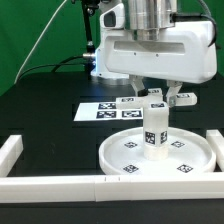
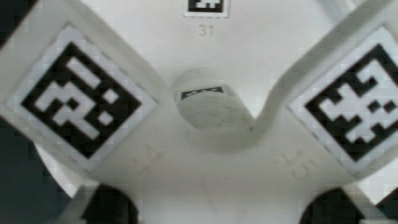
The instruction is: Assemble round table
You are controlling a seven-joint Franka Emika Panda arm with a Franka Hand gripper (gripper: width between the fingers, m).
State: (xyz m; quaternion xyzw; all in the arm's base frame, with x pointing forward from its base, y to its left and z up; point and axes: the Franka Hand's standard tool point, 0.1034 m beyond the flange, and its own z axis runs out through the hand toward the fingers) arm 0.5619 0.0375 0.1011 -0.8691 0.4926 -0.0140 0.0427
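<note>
Cylinder leg (image 2: 214, 104) between 2 tagged foot arms (image 2: 80, 95).

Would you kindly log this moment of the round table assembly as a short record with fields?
disc: large round rimmed disc flat on the black table
leg: short cylinder leg upright near the disc's middle
tool: tool above the leg's top, fingers on either side; gripping the foot
foot: cross-shaped foot seen in the wrist view, its arms around the leg's top
marker board: marker board behind the disc
border bar: border bar in front

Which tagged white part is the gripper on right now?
The cross-shaped foot, held at the top of the cylinder leg standing upright on the round disc. The marker board lies behind, untouched.
</note>
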